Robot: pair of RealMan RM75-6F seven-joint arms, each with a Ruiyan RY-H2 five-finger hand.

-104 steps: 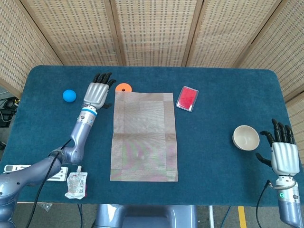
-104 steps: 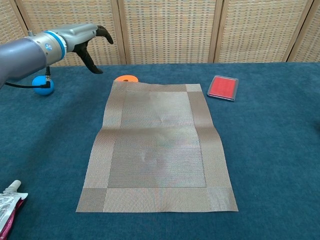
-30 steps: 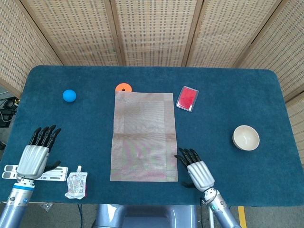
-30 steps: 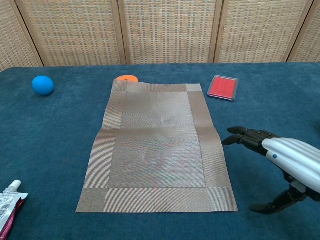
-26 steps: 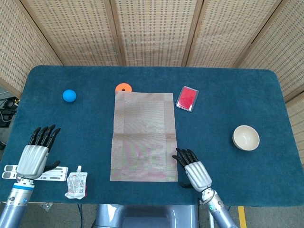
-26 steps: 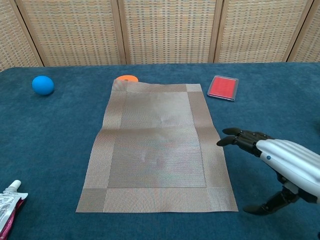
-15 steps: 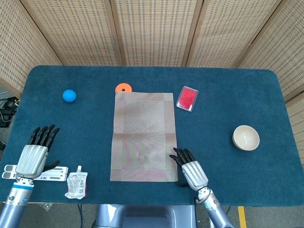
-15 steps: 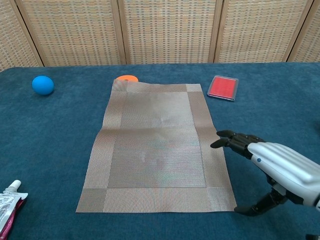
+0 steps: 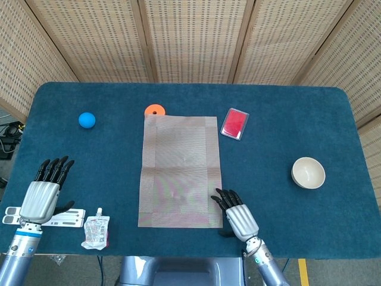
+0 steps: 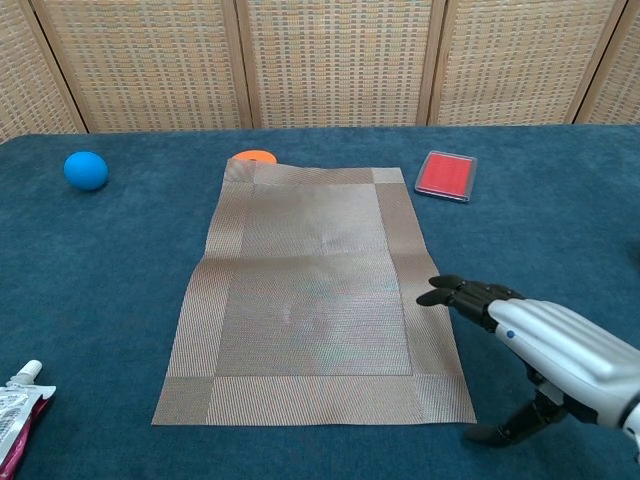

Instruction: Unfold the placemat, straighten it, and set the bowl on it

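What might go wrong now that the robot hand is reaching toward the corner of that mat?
The right robot hand is open over the near right corner of the mat; a push could wrinkle or skew it instead of straightening it. The mat's far edge touches or slightly covers the orange disc, so sliding it that way could leave a bump. The bowl sits well off to the right and could be knocked on pickup.

Blue ball on the table's far left, standing alone. Orange disc lying flat near the far middle. Red flat case to the right of the disc, set slightly askew. At the near left edge: a crumpled white pouch with a cap, and beside it a flat white slotted stand. Wicker screen panels behind the table.
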